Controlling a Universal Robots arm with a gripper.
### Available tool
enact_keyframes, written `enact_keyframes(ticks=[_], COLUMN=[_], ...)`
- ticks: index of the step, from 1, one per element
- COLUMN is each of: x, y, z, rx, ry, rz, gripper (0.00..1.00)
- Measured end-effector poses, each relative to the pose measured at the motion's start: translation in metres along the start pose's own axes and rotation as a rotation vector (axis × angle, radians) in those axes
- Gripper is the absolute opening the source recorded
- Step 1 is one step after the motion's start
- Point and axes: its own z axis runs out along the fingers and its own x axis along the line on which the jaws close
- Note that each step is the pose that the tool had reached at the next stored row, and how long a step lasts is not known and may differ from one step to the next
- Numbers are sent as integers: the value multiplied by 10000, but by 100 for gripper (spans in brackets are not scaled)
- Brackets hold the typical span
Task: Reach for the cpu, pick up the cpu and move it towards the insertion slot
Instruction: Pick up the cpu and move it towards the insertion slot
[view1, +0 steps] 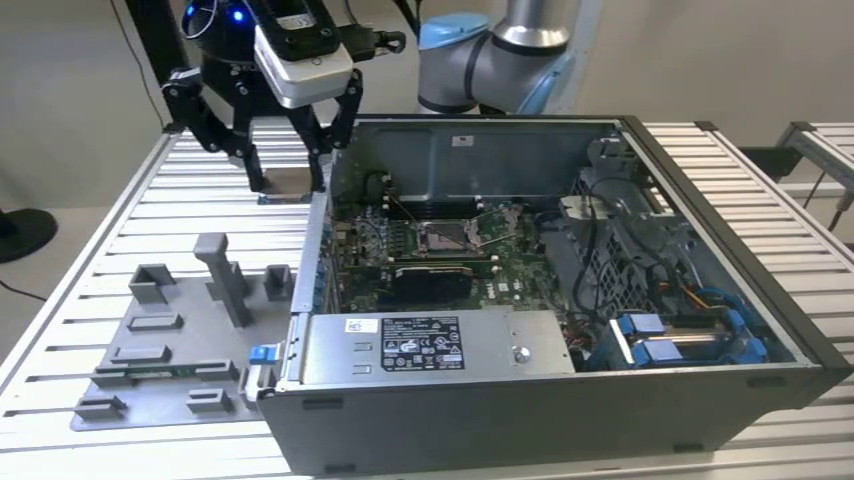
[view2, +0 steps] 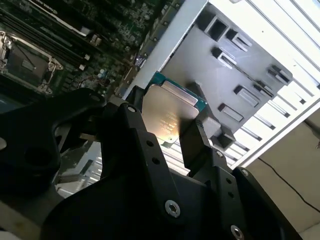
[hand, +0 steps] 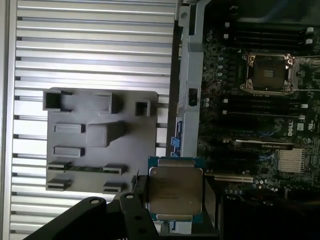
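My gripper (view1: 286, 185) hangs above the slatted table, just outside the open computer case's wall on the exterior view's left. It is shut on the cpu (view1: 284, 181), a flat square chip with a pale metallic top and a green edge. In both wrist views the cpu (view2: 167, 116) (hand: 175, 192) sits level between the two black fingers (view2: 192, 142) (hand: 141, 192), clamped by its opposite edges. The insertion slot (view1: 442, 235) (hand: 270, 73) (view2: 25, 62) is the square socket on the motherboard inside the case, some way off from the gripper.
The open computer case (view1: 534, 395) fills the middle of the table, and its side wall (hand: 187, 100) stands between gripper and socket. A grey fixture plate (view1: 174, 345) (hand: 145, 130) with raised blocks lies on the slatted table (view1: 80, 300) beside the case.
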Motion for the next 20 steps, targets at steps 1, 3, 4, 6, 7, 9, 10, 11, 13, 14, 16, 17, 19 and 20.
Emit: enact_keyframes(ticks=[1, 3, 4, 6, 7, 9, 10, 11, 13, 14, 16, 17, 19, 20], x=[-33, -95, -126, -188, -215, -273, -304, -331, -392, -425, -488, -520, -583, -614], y=[-1, -3, -4, -7, -8, -10, -11, -12, -14, -15, -17, -18, -21, -22], z=[-1, -1, -2, -2, -3, -3, -4, -4, -5, -5, -6, -6, -7, -8], rx=[0, 0, 0, 1, 1, 1, 0, 0, 0, 1, 0, 0, 0, 1], ry=[0, 0, 0, 0, 0, 0, 0, 0, 0, 0, 0, 0, 0, 0], rz=[0, 1, 0, 0, 0, 0, 0, 0, 1, 0, 0, 0, 0, 0], gripper=[0, 0, 0, 0, 0, 0, 0, 0, 0, 0, 0, 0, 0, 0])
